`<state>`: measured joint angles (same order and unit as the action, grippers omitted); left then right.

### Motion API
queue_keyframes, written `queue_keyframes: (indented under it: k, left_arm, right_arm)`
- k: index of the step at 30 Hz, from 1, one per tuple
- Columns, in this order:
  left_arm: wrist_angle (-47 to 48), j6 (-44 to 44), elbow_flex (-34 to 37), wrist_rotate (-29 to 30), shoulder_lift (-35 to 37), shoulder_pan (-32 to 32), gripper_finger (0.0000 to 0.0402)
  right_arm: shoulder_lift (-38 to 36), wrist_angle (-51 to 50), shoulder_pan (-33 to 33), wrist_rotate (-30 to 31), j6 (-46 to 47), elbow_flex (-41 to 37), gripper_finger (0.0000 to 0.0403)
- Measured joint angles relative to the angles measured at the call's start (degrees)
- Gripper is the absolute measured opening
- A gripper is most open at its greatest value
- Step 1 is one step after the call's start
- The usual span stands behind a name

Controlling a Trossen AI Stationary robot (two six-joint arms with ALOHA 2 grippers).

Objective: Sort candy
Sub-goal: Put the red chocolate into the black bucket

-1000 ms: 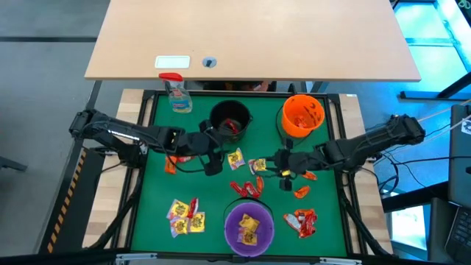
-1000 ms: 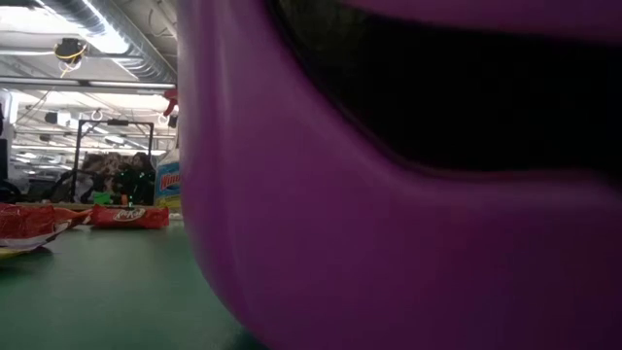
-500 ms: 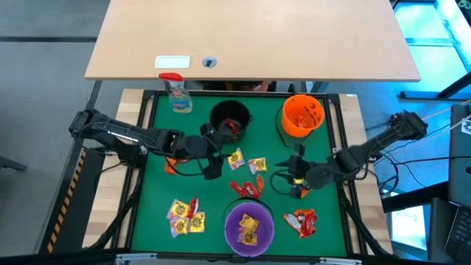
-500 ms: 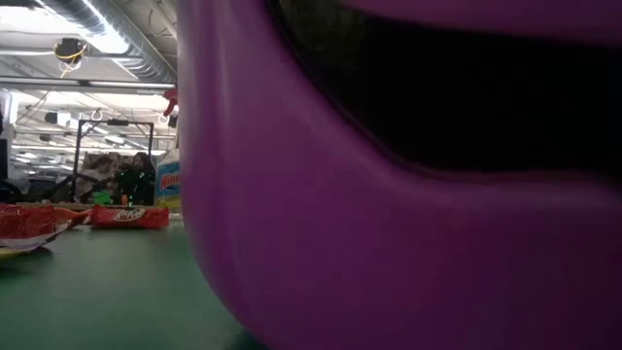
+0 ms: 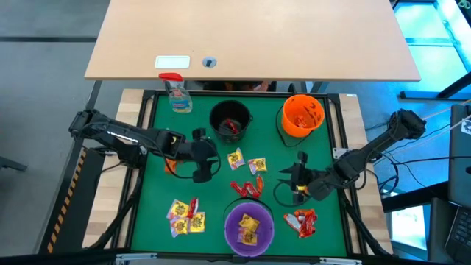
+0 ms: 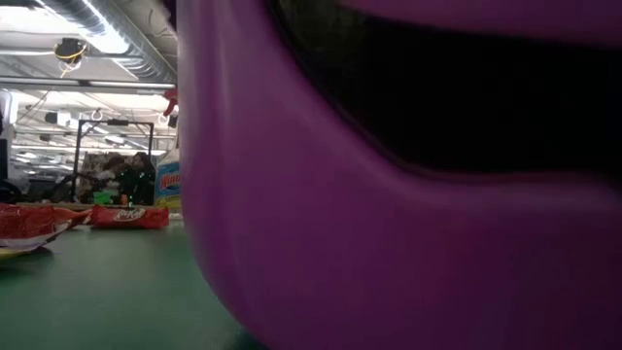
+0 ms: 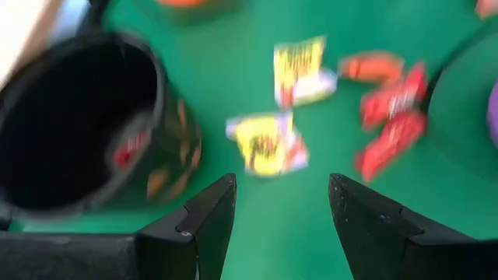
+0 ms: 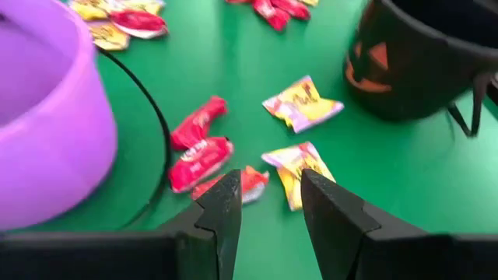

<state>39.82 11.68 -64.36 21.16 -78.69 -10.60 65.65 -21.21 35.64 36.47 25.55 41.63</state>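
Candy lies loose on the green mat: two yellow packets [image 5: 246,161], red ones [image 5: 246,188], a yellow-and-red group [image 5: 185,216] and a red group [image 5: 303,221]. More sits inside the purple bowl [image 5: 249,227], the black bowl [image 5: 230,120] and the orange bowl [image 5: 303,114]. My left gripper [image 5: 200,171] hangs open left of the yellow packets [image 7: 268,144], tipped down, with nothing between its fingers. My right gripper [image 5: 296,179] is open to the right of the red packets [image 8: 201,159], facing them and an orange packet [image 8: 250,181], and holds nothing.
A spray bottle with a red trigger [image 5: 176,92] stands at the mat's far left corner. An orange packet [image 5: 171,165] lies under my left arm. In the low view the purple bowl [image 6: 389,243] blocks most of the table; red packets [image 6: 126,216] lie beside it.
My right gripper has swung toward the table's near edge and a little to the right, sinking as it went, away from the orange bowl. My left gripper has tipped further downward and drawn slightly toward the left and near side. No candy has moved.
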Motion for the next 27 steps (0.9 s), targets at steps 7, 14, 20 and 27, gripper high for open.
queue_keyframes:
  k: [7,14,20,27]
  left_arm:
    - [21.8,15.0,0.0,2.7,2.0,2.2,0.0196]
    - [22.6,19.2,8.8,2.4,1.9,5.1,0.0196]
    - [10.7,19.8,20.6,1.5,1.9,9.0,0.0196]
    - [4.2,19.5,23.3,-0.3,1.9,11.6,0.0196]
  right_arm:
    - [0.0,0.3,0.0,2.6,1.6,-1.4,0.0131]
    - [0.0,4.3,0.0,7.5,1.2,-1.4,0.0131]
    - [0.0,8.3,0.0,7.1,-2.9,-1.4,0.0131]
    - [0.0,8.2,0.0,7.8,-5.0,-1.4,0.0131]
